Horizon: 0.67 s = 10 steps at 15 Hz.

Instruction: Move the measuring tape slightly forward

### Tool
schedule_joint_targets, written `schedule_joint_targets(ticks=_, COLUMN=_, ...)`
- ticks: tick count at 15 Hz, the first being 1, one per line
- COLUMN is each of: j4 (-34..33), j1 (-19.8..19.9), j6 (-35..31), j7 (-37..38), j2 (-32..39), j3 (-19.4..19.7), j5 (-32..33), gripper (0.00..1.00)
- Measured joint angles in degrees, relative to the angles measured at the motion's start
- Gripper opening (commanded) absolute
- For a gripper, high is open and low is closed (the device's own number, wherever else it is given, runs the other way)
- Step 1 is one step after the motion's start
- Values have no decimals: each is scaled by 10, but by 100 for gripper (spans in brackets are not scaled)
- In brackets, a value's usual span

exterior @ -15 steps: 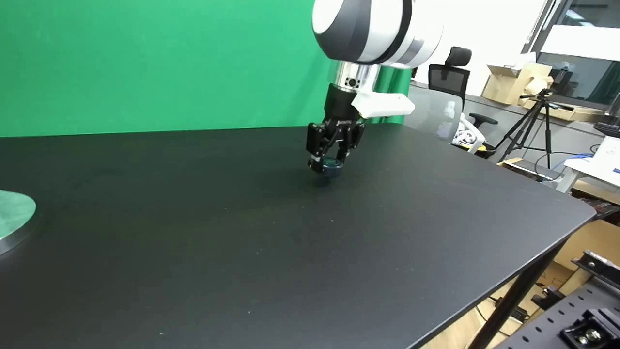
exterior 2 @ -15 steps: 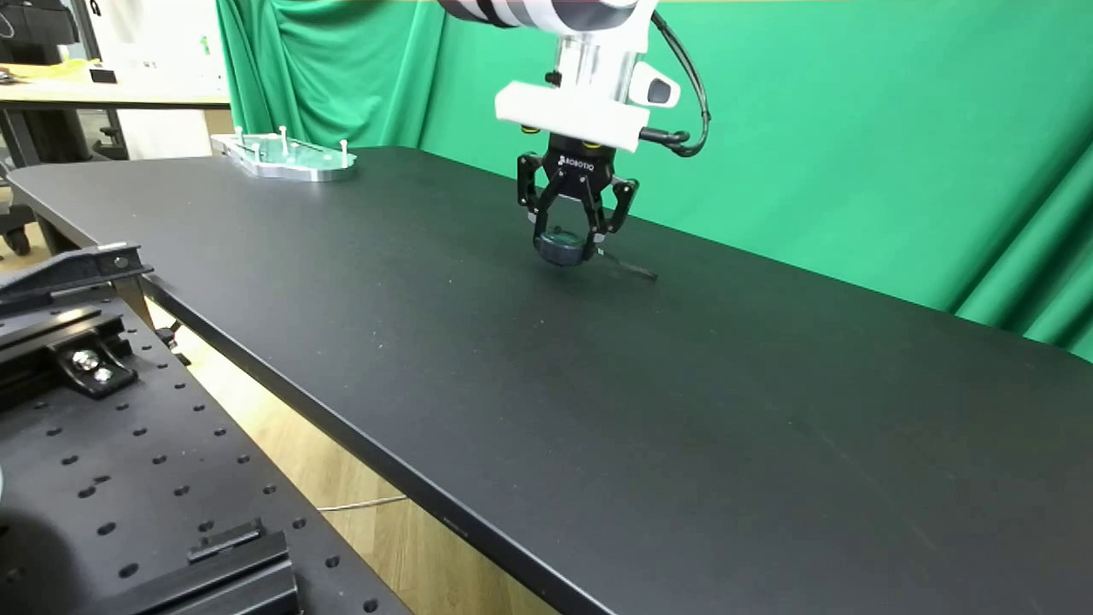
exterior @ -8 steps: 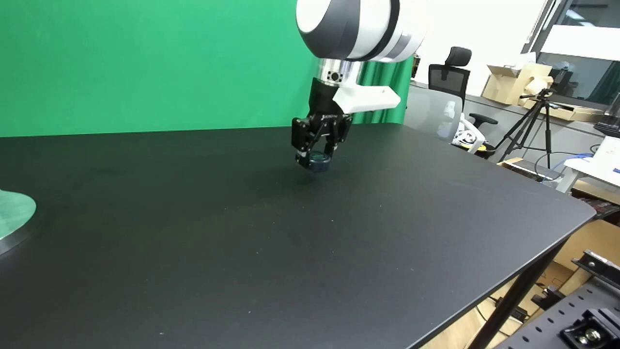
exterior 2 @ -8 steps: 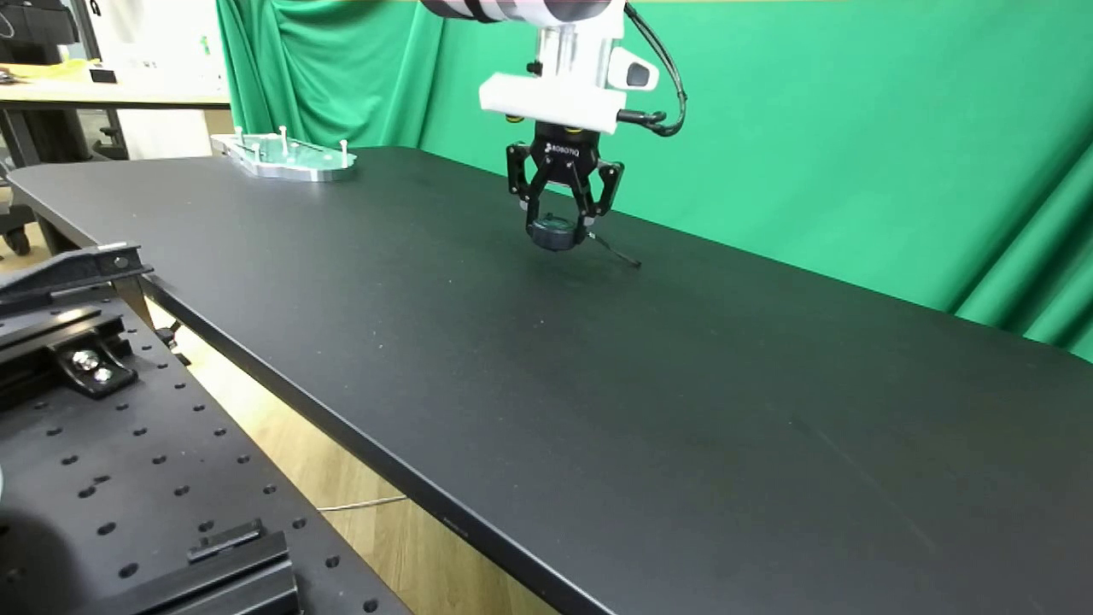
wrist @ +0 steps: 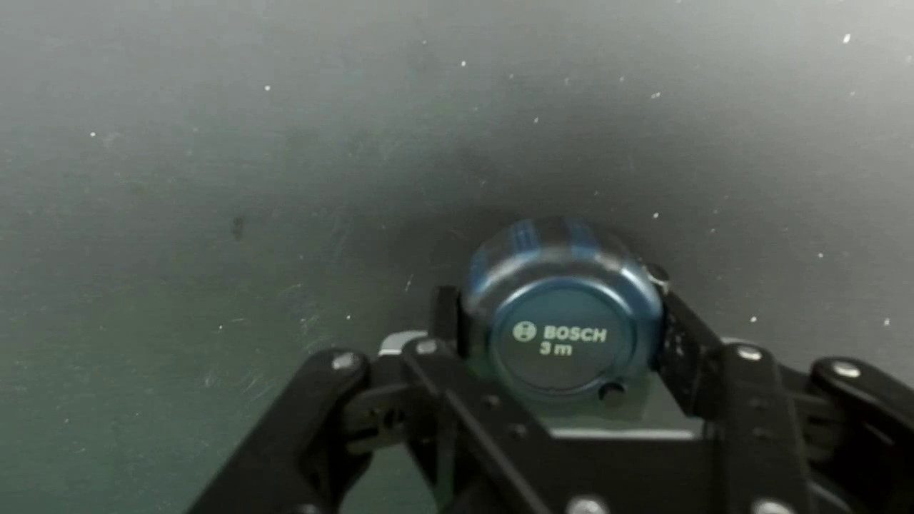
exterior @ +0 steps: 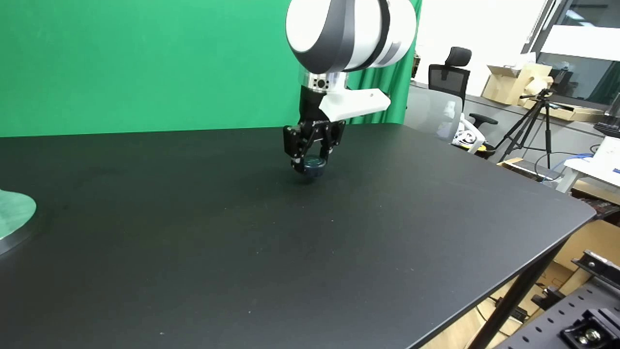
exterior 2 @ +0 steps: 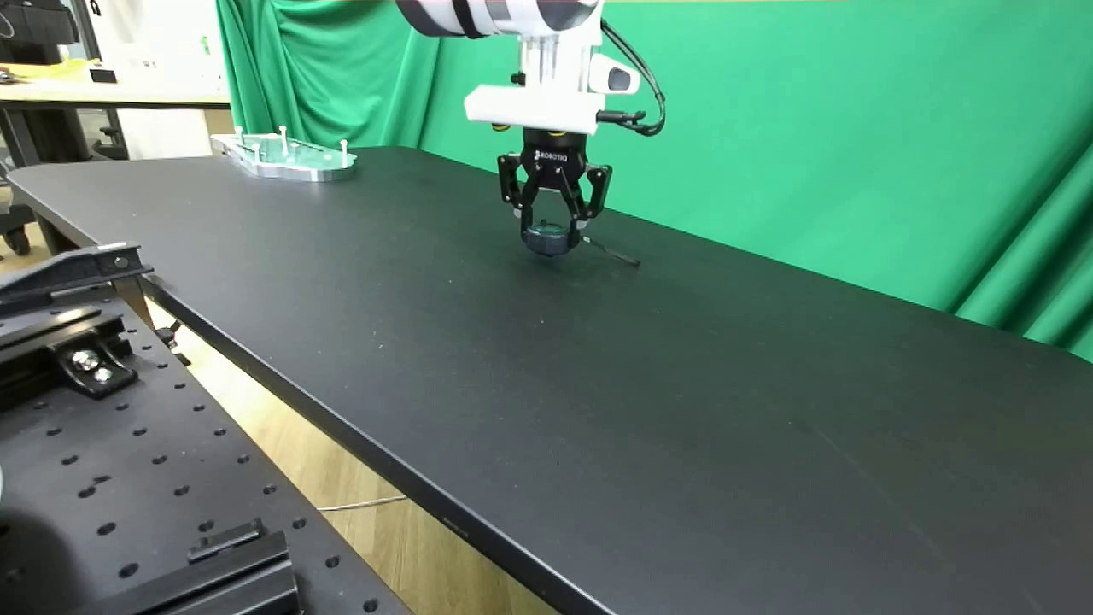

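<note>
The gripper (wrist: 564, 332) points down over the desk (exterior: 290, 252), its jaws clamped around the tape (wrist: 560, 350) — one jaw against each flank in the wrist view. The tape is blue and black, its round face turned up, with BOSCH 3 m printed on it in pale letters. In both exterior views it is much nearer the back edge, the one along the green curtain (exterior 2: 854, 128), than the front edge. It sits low, with the desk darker around it; whether its underside touches, I cannot tell.

A thin dark strip (exterior 2: 612, 252) slants out beside the jaws, roughly along the back edge; what it belongs to, I cannot tell. The white and gray arm (exterior: 348, 34) comes in from above.

In an exterior view a clear plate (exterior 2: 290, 173) with upright pegs lies by the end edge, toward the back corner — well apart from the tape. In an exterior view a pale green disc (exterior: 14, 211) is partly cut off. A perforated panel (exterior 2: 145, 500) is just outside the front edge in both exterior views. Beyond an end edge stand a chair (exterior: 448, 80) and a tripod (exterior: 543, 97).
</note>
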<state>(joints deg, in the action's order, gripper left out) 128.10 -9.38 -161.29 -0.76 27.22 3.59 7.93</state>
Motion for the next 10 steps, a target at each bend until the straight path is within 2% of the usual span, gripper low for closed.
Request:
schedule_joint_targets(ticks=4, j4=-5, j1=1, j6=7, j7=2, j2=10, j3=-3, j5=-4, gripper=42)
schedule_joint_targets(ticks=5, j4=-8, j1=3, j6=11, j7=2, j2=12, j3=-5, j5=-7, gripper=92)
schedule_joint_targets(ticks=8, j4=-14, j1=9, j6=28, j7=2, j2=15, j3=-15, j5=-22, gripper=100)
schedule_joint_targets(ticks=10, j4=-20, j1=13, j6=38, j7=2, j2=15, j3=-20, j5=-29, gripper=100)
